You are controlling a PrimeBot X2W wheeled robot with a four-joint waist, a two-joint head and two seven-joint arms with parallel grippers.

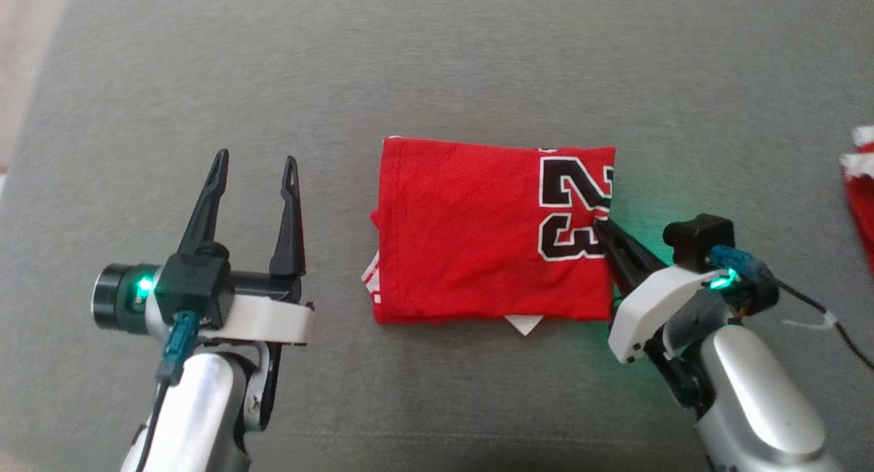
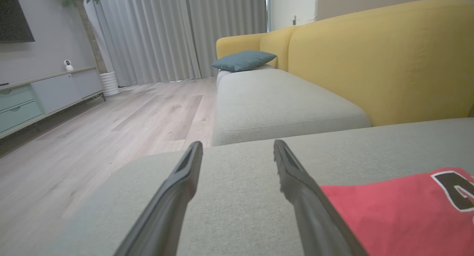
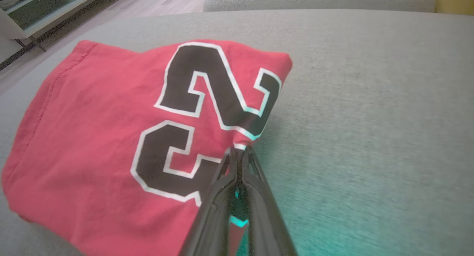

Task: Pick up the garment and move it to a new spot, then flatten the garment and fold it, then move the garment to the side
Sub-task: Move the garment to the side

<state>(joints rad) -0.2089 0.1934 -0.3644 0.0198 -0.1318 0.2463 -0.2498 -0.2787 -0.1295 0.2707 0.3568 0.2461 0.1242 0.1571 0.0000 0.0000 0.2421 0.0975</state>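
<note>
A folded red jersey (image 1: 471,240) is pinched at one edge on a grey seat cushion (image 1: 437,62).
Head view: the jersey is laid flat mid-cushion; the left gripper (image 1: 257,159) is held beside it, fingers (image 1: 290,212) spread and empty; the right gripper (image 1: 602,225) is closed at its numbered edge. Left wrist view: parted fingers are seen over bare cushion, the jersey just beside. Right wrist view: the fingers are clamped together on the jersey's edge by the 23.

Matt cloth garment (image 1: 464,246), coarse-woven cushion (image 1: 437,69)
</note>
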